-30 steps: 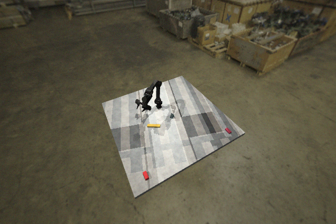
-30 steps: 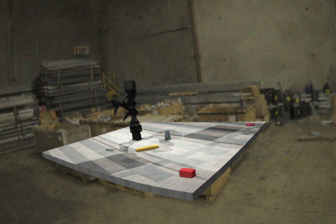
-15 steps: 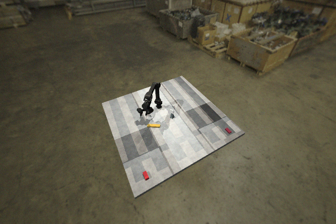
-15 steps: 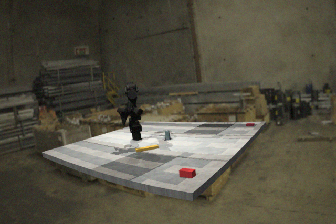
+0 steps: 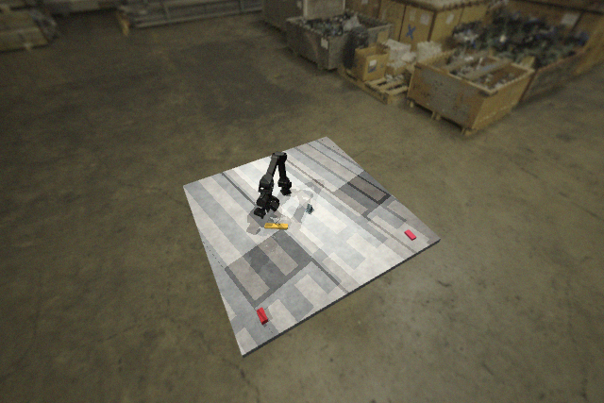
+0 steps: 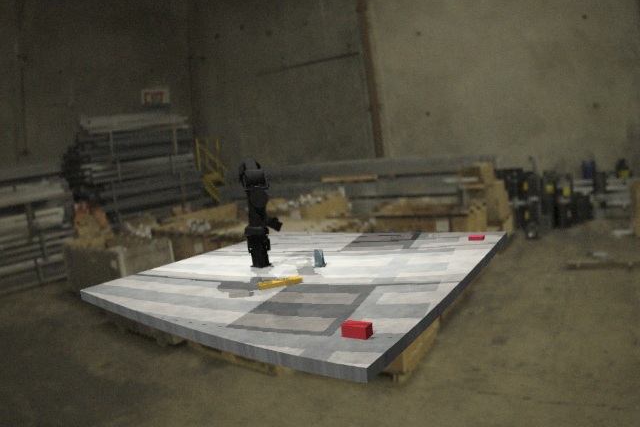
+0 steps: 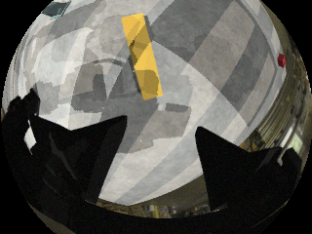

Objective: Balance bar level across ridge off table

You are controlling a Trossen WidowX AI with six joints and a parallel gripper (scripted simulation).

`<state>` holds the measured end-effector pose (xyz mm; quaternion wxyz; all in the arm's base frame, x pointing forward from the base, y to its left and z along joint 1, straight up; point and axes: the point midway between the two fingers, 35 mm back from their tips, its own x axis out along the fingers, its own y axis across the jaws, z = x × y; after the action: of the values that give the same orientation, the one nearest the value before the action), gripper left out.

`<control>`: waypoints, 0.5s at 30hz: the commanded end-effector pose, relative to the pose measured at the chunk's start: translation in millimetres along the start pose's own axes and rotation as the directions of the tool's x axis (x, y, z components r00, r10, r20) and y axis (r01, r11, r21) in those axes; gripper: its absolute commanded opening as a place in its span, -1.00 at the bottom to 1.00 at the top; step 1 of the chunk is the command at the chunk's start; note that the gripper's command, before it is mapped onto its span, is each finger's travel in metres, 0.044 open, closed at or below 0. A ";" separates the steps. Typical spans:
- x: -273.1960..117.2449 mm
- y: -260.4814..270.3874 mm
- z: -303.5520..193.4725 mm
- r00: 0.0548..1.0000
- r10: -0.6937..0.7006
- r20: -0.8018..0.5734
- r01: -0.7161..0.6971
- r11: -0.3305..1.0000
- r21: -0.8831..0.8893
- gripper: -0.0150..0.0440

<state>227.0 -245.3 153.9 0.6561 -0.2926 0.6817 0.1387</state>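
The yellow bar [image 5: 276, 226] [image 6: 280, 282] [image 7: 141, 56] lies flat on the table [image 5: 207, 198] [image 6: 170, 303], in front of the arm. The small grey-teal ridge [image 5: 309, 208] [image 6: 318, 258] [image 7: 55, 10] stands apart from it, to its right in the top and exterior views and at the upper left edge of the wrist view. My gripper [image 5: 267, 210] [image 7: 163, 125] is open and empty, above the table near the bar. In the wrist view the bar lies beyond the fingertips, not between them. In the exterior view the fingers are hard to make out against the arm.
A red block [image 5: 262, 315] [image 6: 356, 329] lies near the table's front corner. Another red block [image 5: 410, 234] [image 6: 476, 237] lies near the far right corner. One red block [image 7: 281, 60] shows at the right edge of the wrist view.
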 end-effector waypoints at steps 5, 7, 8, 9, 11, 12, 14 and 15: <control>19.0 8.1 20.9 0.992 0.106 0.070 -0.086 0.966 -0.243 0.58; 23.6 10.5 26.1 0.987 0.134 0.087 -0.101 0.947 -0.305 0.58; 25.9 11.8 28.7 0.984 0.147 0.095 -0.108 0.936 -0.335 0.58; 27.6 12.8 30.7 0.982 0.158 0.102 -0.112 0.927 -0.358 0.58; 29.0 13.6 32.3 0.980 0.167 0.107 -0.115 0.919 -0.377 0.58; 29.0 13.6 32.3 0.980 0.167 0.107 -0.115 0.919 -0.377 0.58; 29.0 13.6 32.3 0.980 0.167 0.107 -0.115 0.919 -0.377 0.58; 30.2 13.7 32.5 0.980 0.167 0.107 -0.115 0.919 -0.377 0.58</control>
<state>245.5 -223.7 120.4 0.6242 -0.3475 0.6210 0.3224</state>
